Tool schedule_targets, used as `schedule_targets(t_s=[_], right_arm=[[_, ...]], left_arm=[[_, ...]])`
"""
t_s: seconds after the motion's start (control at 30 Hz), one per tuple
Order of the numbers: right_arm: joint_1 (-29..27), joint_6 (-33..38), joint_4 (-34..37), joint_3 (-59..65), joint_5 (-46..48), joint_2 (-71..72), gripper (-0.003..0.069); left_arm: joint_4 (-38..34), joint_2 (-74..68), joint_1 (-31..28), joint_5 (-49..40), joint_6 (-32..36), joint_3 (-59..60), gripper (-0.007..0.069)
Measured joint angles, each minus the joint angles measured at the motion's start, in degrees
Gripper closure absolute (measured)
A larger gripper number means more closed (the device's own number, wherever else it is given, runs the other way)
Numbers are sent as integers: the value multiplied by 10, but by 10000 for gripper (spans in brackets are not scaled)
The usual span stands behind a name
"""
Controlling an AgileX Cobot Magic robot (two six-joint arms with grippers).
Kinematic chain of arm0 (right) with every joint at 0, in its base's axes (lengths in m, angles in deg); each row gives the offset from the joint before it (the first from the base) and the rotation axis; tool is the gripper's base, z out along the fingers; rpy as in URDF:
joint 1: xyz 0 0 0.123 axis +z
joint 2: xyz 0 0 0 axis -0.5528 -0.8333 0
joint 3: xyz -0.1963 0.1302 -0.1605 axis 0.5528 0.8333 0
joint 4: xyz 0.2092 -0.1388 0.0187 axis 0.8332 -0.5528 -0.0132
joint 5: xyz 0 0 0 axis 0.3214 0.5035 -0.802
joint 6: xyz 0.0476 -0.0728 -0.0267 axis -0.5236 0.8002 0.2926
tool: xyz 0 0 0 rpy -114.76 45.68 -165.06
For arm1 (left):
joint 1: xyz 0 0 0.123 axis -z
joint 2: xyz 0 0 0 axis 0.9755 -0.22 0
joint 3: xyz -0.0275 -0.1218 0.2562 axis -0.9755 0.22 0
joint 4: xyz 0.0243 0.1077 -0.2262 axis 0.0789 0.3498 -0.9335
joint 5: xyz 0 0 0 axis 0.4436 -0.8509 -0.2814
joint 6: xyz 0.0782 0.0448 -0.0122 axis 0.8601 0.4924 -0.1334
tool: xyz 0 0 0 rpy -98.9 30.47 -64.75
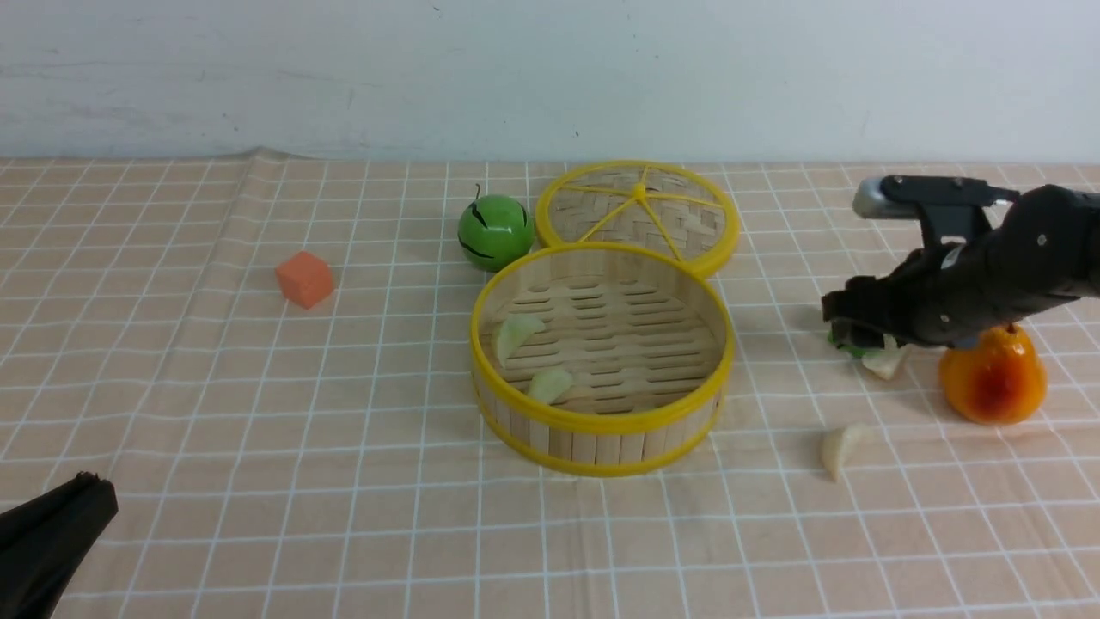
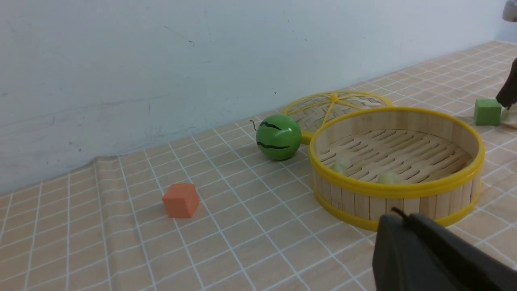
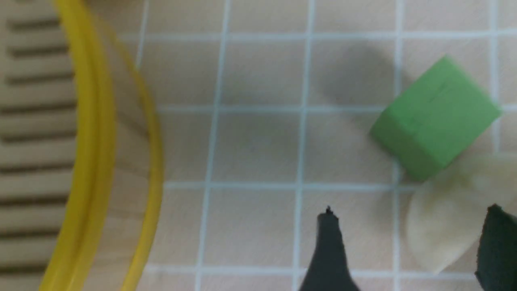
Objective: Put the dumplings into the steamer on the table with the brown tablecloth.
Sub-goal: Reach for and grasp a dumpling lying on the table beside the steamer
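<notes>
Partly behind the right hand (image 1: pixel 851 335) — green cube (image 3: pixel 434 117), one dumpling (image 1: pixel 885 363).

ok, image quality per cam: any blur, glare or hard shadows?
Front view: sharp, evenly lit, only faint soft shadows around the steamer. Left wrist view: scene in focus, small glare spot on the watermelon ball, left fingers a dark mass up close. Right wrist view: soft overall, steamer rim smeared, green cube and dumpling edges fuzzy.
</notes>
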Motion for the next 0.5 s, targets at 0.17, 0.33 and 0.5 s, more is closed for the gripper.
schedule_targets(t_s=[0.17, 0.33, 0.5], right_arm=[[-23, -59, -51, -25, -8, -31, 189], [-23, -59, -67, -27, -13, -57, 189], [-23, -57, -77, -35, -32, -72, 209]], left_arm=[[2, 0, 0, 5, 9, 0, 638], [4, 0, 0, 5, 11, 0, 638], [4, 0, 0, 4, 11, 0, 638]])
